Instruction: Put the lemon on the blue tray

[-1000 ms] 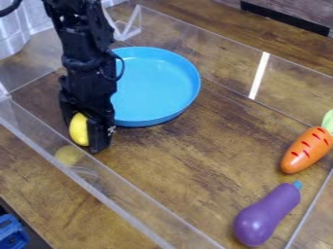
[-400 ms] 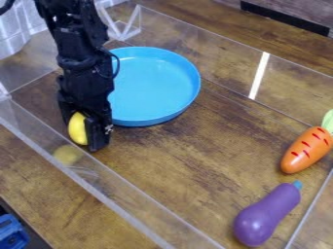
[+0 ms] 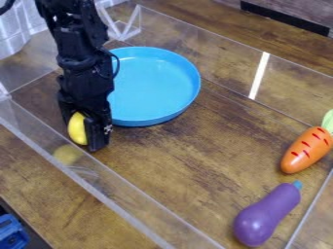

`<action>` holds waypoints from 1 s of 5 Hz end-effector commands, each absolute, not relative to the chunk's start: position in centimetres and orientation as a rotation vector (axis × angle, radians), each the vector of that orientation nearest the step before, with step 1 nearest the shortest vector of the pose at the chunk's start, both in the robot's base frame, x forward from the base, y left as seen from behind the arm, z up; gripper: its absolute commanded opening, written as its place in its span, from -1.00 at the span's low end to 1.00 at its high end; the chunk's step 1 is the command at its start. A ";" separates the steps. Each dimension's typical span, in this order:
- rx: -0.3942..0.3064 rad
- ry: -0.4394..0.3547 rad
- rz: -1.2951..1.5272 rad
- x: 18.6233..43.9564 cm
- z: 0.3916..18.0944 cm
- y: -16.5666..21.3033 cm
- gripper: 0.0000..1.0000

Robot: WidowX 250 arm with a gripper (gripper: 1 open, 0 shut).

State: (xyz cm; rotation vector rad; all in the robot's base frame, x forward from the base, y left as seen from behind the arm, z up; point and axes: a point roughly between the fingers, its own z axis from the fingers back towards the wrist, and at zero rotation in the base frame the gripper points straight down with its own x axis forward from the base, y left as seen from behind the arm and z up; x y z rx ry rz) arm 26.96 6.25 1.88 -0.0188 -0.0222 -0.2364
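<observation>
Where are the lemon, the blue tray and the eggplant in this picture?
lemon [image 3: 81, 128], camera view, its yellow side showing between the gripper's fingers.
blue tray [image 3: 156, 80], camera view, bare blue floor.
eggplant [image 3: 267, 216], camera view, middle of its purple body.

surface: wooden table [image 3: 196, 146] | on it: blue tray [image 3: 169, 83], carrot [image 3: 307, 148], eggplant [image 3: 267, 215]

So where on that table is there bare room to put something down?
The widest bare wood lies mid-table, between the blue tray and the carrot and eggplant. The tray's own floor is bare too. It is crowded at the tray's near-left rim, where the gripper is shut on the lemon.
</observation>
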 end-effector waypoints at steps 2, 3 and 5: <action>0.001 -0.064 -0.252 27.9 3.4 6.4 -1.00; 0.003 -0.065 -0.261 28.0 3.5 6.3 -1.00; 0.004 -0.066 -0.276 28.2 3.9 6.1 -1.00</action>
